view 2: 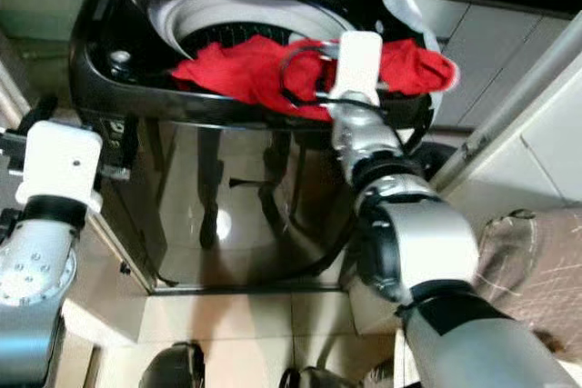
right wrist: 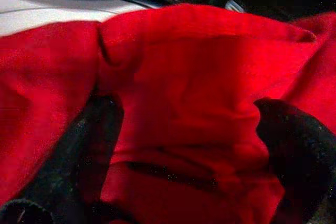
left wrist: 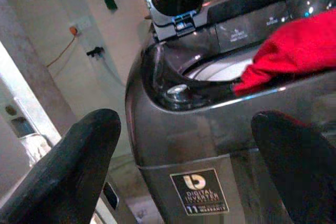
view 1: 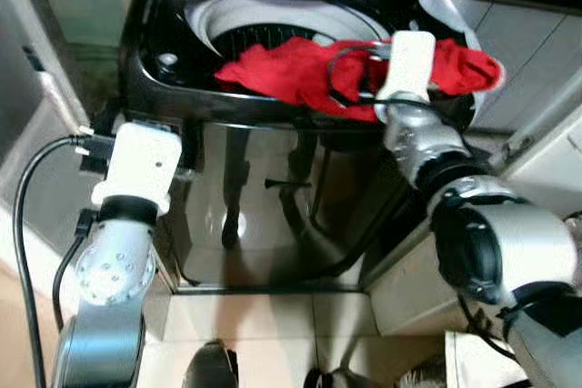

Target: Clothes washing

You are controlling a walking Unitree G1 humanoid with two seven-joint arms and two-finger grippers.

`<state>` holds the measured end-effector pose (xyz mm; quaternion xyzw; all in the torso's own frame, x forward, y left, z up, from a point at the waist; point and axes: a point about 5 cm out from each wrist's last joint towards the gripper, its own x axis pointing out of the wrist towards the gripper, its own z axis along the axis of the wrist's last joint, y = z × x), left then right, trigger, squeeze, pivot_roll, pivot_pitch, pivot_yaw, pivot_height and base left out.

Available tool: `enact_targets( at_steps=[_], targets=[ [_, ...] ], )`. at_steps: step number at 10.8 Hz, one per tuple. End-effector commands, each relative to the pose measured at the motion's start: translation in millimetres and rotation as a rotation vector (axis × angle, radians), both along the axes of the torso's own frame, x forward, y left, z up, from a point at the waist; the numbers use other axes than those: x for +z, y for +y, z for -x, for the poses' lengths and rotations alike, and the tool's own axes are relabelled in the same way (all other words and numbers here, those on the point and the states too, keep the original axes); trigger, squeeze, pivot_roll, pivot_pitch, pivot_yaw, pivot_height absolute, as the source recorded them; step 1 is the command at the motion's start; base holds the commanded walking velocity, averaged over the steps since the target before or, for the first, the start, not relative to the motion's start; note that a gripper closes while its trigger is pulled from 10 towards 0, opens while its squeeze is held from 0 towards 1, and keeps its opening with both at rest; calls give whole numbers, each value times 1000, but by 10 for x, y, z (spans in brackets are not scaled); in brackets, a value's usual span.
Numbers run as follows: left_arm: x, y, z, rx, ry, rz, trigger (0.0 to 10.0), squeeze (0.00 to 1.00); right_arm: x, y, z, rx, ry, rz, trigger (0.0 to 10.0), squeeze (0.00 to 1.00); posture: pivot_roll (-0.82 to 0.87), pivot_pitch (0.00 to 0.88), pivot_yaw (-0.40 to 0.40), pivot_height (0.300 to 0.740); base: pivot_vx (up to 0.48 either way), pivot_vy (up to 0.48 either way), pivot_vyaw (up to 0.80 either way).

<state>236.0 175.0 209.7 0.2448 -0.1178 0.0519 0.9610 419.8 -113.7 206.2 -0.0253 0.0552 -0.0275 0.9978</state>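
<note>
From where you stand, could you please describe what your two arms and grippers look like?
Both arms are silver metal with rounded joints and black collars. Each wrist carries a white boxy block, left arm and right arm. Black cables loop beside both. The left gripper and right gripper each have two thick black fingers.

A red cloth [view 1: 300,74] lies across the near right rim of the washing machine [view 1: 264,215], blocking that side of the drum mouth. The far left of the opening [view 1: 227,29] is free for a hand to pass.
</note>
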Motion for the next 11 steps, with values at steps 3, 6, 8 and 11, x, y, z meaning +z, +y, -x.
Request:
enact_targets(
  at_steps=[3, 6, 8, 11],
  targets=[
    [14, -29, 41, -12, 18, -10, 10000, 0, 75, 396, 28, 184, -57, 84, 10000, 0, 403, 224, -111, 740, 0, 0, 0],
    [26, -67, -63, -26, 6, -2, 10000, 0, 440, 486, 3, 227, -235, 99, 10000, 0, 355, 182, -113, 740, 0, 0, 0],
    [50, -161, -246, -74, -23, 13, 10000, 0, 818, 304, 8, 157, -477, 86, 10000, 0, 275, 116, -101, 740, 0, 0, 0],
    [76, -267, -449, -129, -51, 24, 10000, 0, 686, 34, 41, 82, -533, 13, 10000, 0, 197, 50, -81, 740, 0, 0, 0]
  ],
)
